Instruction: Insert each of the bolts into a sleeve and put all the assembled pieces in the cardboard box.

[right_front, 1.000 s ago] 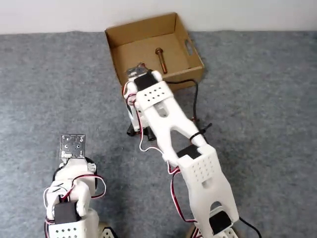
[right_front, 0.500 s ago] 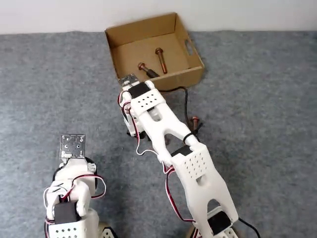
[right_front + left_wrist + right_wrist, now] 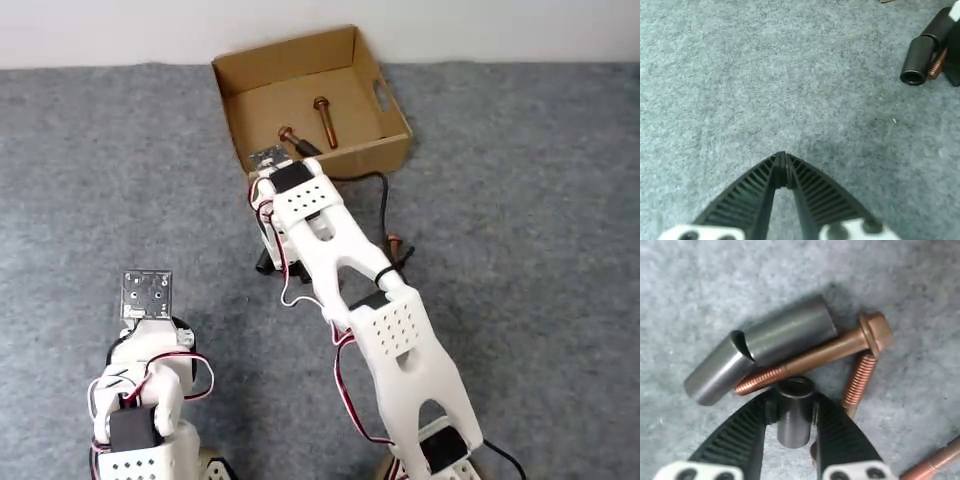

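My right gripper [image 3: 794, 440] is shut on a short dark sleeve [image 3: 794, 412], held upright just above the grey carpet. Beside it lie two longer steel sleeves [image 3: 765, 352] end to end, a copper bolt [image 3: 825, 355] against them, and a second bolt [image 3: 860, 375] under its head. In the high view the right arm [image 3: 320, 225] hangs over this pile, just in front of the cardboard box [image 3: 380, 158]. Two bolt pieces [image 3: 324, 120] [image 3: 293, 140] lie in the box. My left gripper [image 3: 782, 167] is shut and empty over bare carpet.
A loose bolt [image 3: 394, 243] lies on the carpet right of the right arm, beside its black cable [image 3: 385, 200]. Another bolt end [image 3: 935, 465] shows near the right gripper. From the left wrist, dark sleeves [image 3: 922, 50] and a bolt [image 3: 936, 65] lie farther off.
The right arm's wrist drew back from over the box's front wall towards the pile on the carpet. A second bolt piece now shows in the box. The left arm has kept still.
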